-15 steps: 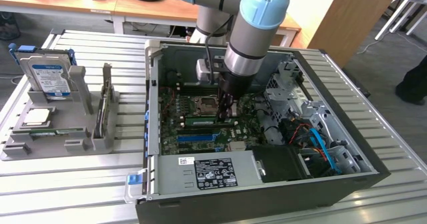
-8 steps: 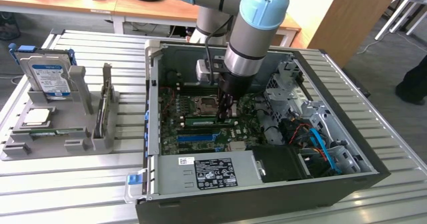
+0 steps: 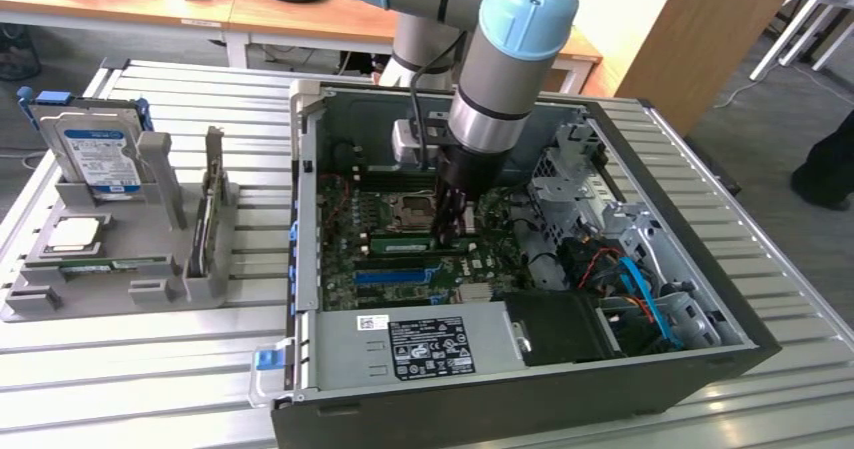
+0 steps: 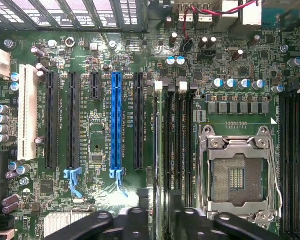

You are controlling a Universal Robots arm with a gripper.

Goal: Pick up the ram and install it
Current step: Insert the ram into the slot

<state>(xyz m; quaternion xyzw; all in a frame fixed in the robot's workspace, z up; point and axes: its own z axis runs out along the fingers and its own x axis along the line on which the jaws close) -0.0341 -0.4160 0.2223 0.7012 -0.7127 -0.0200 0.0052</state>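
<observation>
Slatted table (image 3: 147, 369); wrist view: gripper (image 4: 161, 222) straddles ram (image 4: 162, 160) in slot.

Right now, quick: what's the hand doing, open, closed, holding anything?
The hand: open. It sits low over the ram, which stands edge-up beside the CPU socket.

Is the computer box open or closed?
Open: the computer case has no side cover, so the motherboard inside shows from above.
</observation>
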